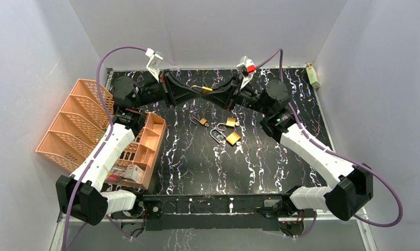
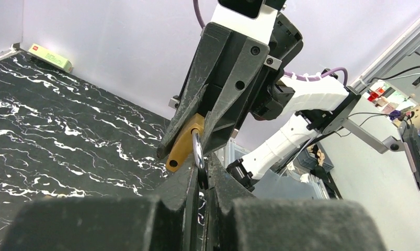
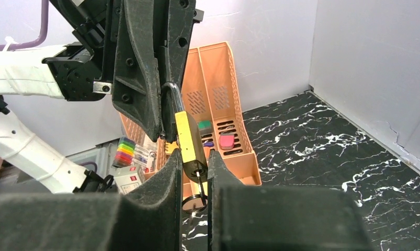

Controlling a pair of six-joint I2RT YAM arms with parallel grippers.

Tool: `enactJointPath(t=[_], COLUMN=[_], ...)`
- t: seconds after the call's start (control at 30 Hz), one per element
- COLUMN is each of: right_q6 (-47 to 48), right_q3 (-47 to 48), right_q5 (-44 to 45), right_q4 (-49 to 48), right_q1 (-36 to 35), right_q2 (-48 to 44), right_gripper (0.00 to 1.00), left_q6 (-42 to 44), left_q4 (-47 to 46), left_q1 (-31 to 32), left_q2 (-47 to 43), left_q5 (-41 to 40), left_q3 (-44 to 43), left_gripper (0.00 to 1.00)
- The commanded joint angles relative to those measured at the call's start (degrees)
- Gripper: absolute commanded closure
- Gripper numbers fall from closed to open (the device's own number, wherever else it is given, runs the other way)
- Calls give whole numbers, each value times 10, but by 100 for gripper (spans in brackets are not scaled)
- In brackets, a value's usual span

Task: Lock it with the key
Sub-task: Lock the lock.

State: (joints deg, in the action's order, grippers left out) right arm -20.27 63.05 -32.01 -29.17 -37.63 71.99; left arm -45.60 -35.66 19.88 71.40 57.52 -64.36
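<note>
A brass padlock [image 1: 203, 89] hangs in the air above the back middle of the table, between my two grippers. My left gripper [image 2: 201, 170] is shut on its silver shackle [image 2: 196, 149]. From the other side my right gripper [image 3: 193, 159] is closed on the lower end of the yellow body [image 3: 188, 137]. The key [image 3: 200, 177] sticks out of the bottom of the body, between my right fingers, with its ring [image 3: 195, 202] dangling below. In the top view the left gripper [image 1: 196, 90] and right gripper [image 1: 215, 90] meet tip to tip.
Three more brass padlocks [image 1: 203, 122] [image 1: 231, 122] [image 1: 233, 138] lie mid-table, all with open shackles [image 1: 216, 135]. An orange file rack [image 1: 74, 123] and a compartment tray [image 1: 147, 138] stand at the left. A small green box [image 1: 314, 76] sits at the back right.
</note>
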Motion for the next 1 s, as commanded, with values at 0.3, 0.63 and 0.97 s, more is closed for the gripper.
enactJointPath(t=[0.3,0.63,0.97], right_q6=[5,-3,-11], right_q3=[122,173,177], right_q5=[-60,-103,-122], right_q4=[120,181,202], right_q1=[-8,0,0], right_q2=[-32,-6,15], right_gripper=[100,100,100], left_q6=[141,126,-8], left_q4=[173,142,-20], left_q1=[-8,-27,-45], left_q2=[-40,-58,-33], left_q5=[-18,0,125], left_q3=[-79,-68,-59], left_gripper=[31,9,28])
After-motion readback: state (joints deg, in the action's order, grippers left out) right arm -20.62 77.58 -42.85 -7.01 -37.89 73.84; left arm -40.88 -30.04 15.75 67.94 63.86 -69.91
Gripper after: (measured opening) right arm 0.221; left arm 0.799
